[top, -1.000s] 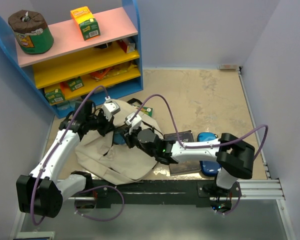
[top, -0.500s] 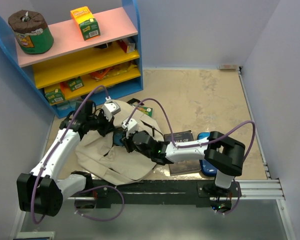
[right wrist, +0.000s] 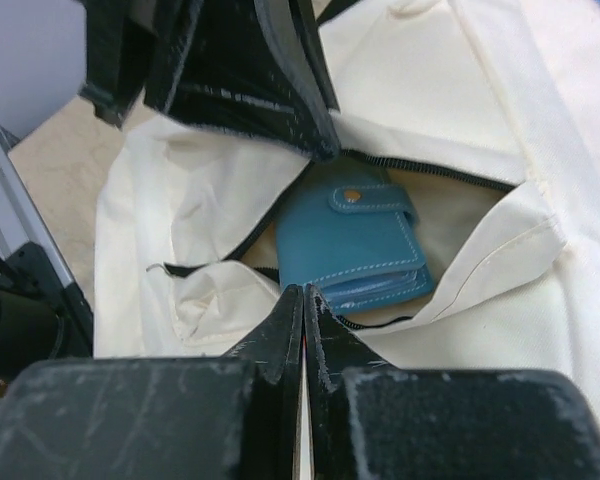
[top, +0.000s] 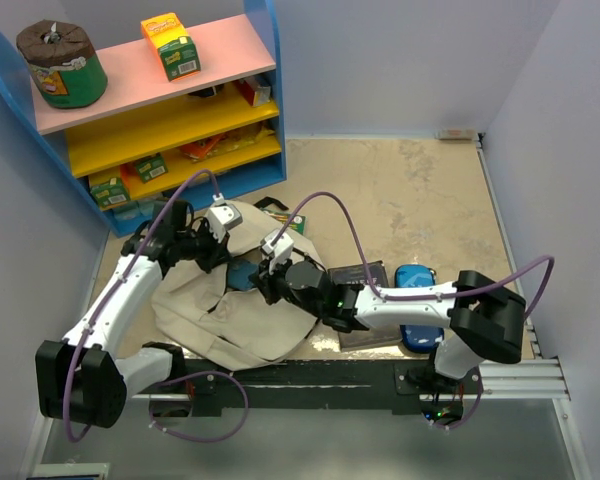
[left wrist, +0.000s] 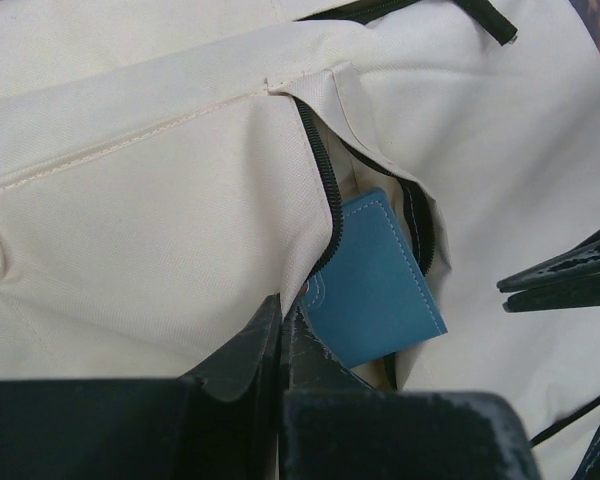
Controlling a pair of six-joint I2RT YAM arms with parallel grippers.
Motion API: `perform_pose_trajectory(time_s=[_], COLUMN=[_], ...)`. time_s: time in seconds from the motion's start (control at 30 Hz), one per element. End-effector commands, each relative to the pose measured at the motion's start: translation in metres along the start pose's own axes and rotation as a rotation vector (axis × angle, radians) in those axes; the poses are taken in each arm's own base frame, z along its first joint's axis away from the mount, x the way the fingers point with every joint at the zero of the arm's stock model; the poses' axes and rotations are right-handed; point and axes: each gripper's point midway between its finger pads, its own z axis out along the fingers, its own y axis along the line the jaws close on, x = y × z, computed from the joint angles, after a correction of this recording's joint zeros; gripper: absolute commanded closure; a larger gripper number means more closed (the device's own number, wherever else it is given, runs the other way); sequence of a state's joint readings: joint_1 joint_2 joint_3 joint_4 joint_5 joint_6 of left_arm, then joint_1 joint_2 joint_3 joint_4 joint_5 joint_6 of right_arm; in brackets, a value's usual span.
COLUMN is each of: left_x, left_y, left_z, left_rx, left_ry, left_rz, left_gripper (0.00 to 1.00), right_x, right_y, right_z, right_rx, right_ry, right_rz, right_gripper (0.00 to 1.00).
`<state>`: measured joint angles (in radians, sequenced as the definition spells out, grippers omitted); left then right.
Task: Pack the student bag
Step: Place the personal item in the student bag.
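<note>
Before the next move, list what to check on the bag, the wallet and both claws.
1. Pocket of the bag unzipped: ok.
2. Place of the wallet: ok, in the pocket mouth; fully in: cannot tell.
3. Grip of the left claw on the pocket lip: ok, shut.
4. State of the right claw: ok, shut, not gripping the wallet; pinching fabric: cannot tell.
5. Packing of the book and blue case: not ok, both lie outside the bag.

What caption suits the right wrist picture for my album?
Blue wallet lying in the open zip pocket of the cream student bag, seen past the shut right hand.
</note>
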<state>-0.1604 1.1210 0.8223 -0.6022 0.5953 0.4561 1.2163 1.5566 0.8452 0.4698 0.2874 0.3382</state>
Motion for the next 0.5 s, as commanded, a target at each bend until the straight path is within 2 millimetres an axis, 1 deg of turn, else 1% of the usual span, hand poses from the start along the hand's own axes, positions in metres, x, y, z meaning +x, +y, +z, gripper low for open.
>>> perform_pose_trajectory(time_s=[0.0, 0.07, 0.2, 0.3, 0.33, 0.4, 0.47], left_x=[-0.017, -0.018, -0.018, -0.018, -0.02, -0.02, -0.022], left_y=[-0.004, -0.003, -0.003, -0.004, -0.005, -0.008, -0.01], left_z=[-0.001, -0.002, -0.002, -0.002, -0.002, -0.001, -0.001], left_rx=[0.027, 0.023, 0.021, 0.029, 0.036, 0.05, 0.065], left_ry=[-0.052, -0.052, -0.051, -0.055, -0.062, -0.06, -0.065], left_rz=[0.029, 0.029, 0.028, 0.022, 0.02, 0.016, 0.019], left_gripper=[1.0, 1.0, 1.0, 1.0, 1.0, 1.0, 1.0], right_x=[0.016, 0.019, 0.027, 0.03, 0.035, 0.037, 0.043], right_y=[0.003, 0.006, 0.005, 0.006, 0.005, 0.006, 0.006], right_z=[0.004, 0.006, 0.006, 0.011, 0.014, 0.02, 0.03], right_rx=[-0.029, -0.043, -0.048, -0.049, -0.044, -0.047, -0.042], right_ry=[0.03, 0.042, 0.059, 0.066, 0.075, 0.076, 0.087], right_rz=[0.023, 0.019, 0.013, 0.008, 0.003, -0.002, -0.009], right_gripper=[1.0, 1.0, 1.0, 1.0, 1.0, 1.0, 1.0])
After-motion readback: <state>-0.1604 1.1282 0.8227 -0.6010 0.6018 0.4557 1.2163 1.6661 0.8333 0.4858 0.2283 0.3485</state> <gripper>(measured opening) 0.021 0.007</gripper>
